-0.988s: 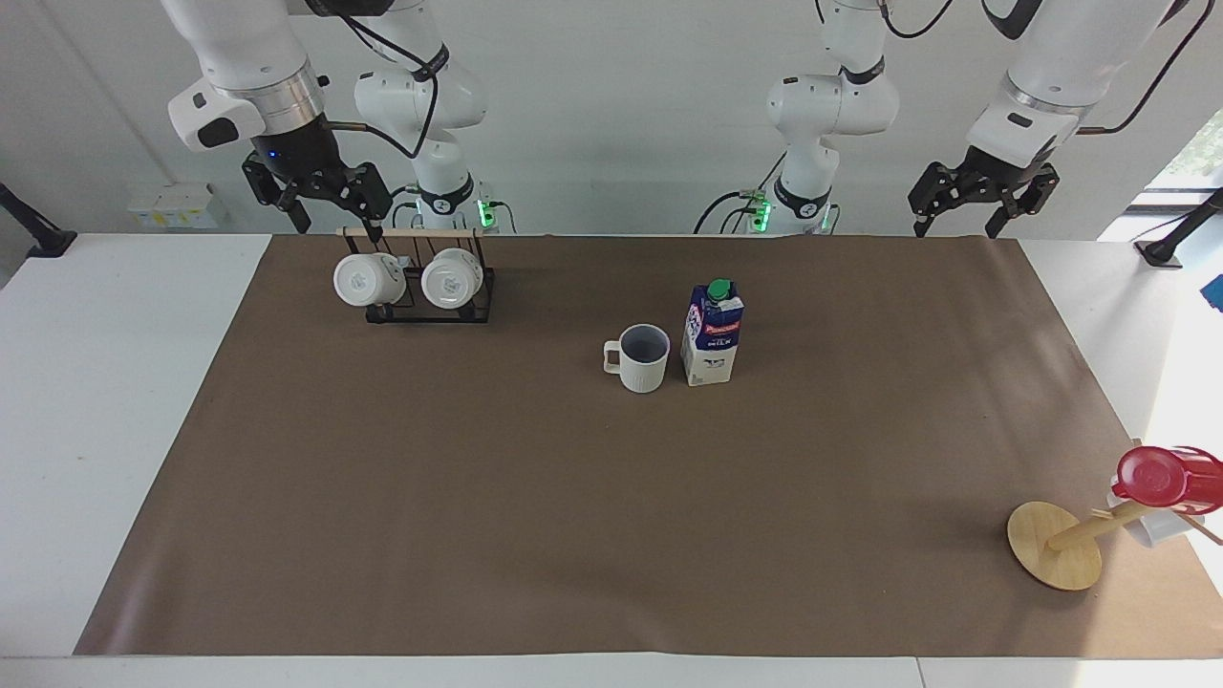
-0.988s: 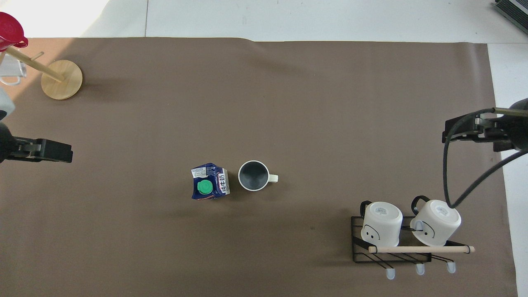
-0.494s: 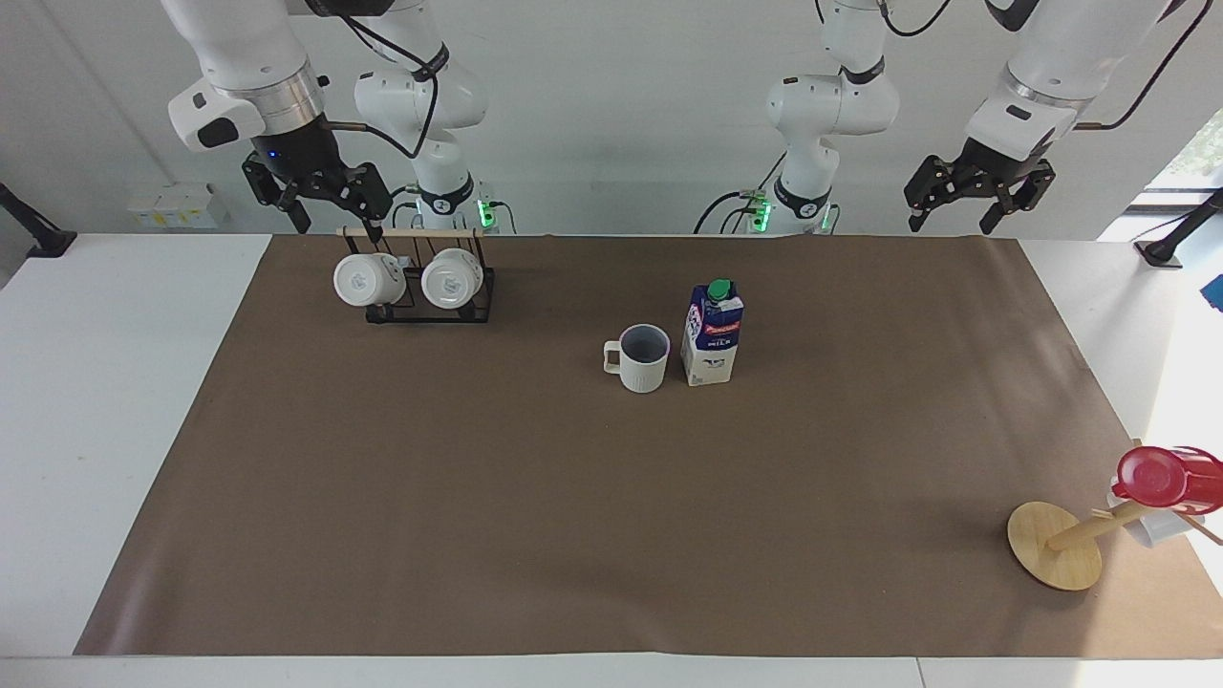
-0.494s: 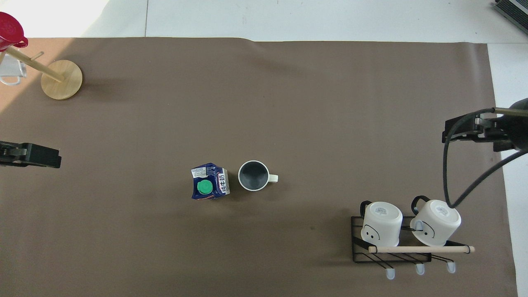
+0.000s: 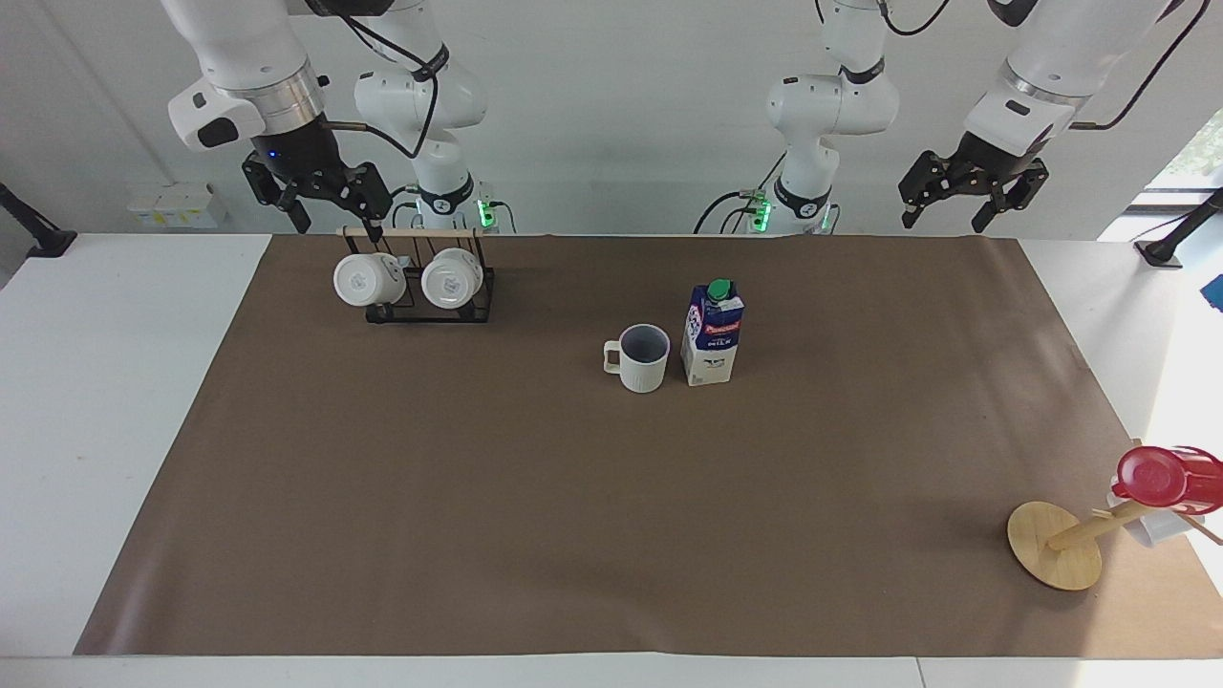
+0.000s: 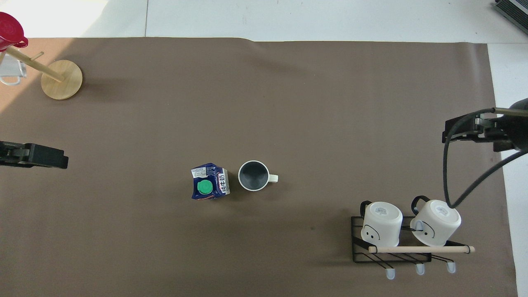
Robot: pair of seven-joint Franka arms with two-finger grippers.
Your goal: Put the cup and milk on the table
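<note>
The cup (image 5: 643, 358) (image 6: 253, 176), off-white with a grey-blue inside, stands upright on the brown paper of the table (image 5: 573, 526) (image 6: 288, 103), near its middle. The milk (image 5: 713, 334) (image 6: 209, 186), a white and dark-blue carton with a green cap, stands upright right beside it, toward the left arm's end. My left gripper (image 5: 944, 222) (image 6: 57, 156) hangs open and empty, high over the left arm's end of the table. My right gripper (image 5: 336, 227) (image 6: 449, 134) is also open and empty, high over the right arm's end of the table. Neither gripper touches anything.
A black wire rack (image 5: 430, 311) (image 6: 392, 251) with a wooden bar holds two white mugs at the right arm's end, near the robots. A wooden mug tree (image 5: 1056, 545) (image 6: 62, 78) with a red cup (image 5: 1161, 476) (image 6: 10, 31) stands at the left arm's end, far from the robots.
My left gripper has risen a little and drawn slightly toward the table's middle. The right arm, the cup and the milk have not moved.
</note>
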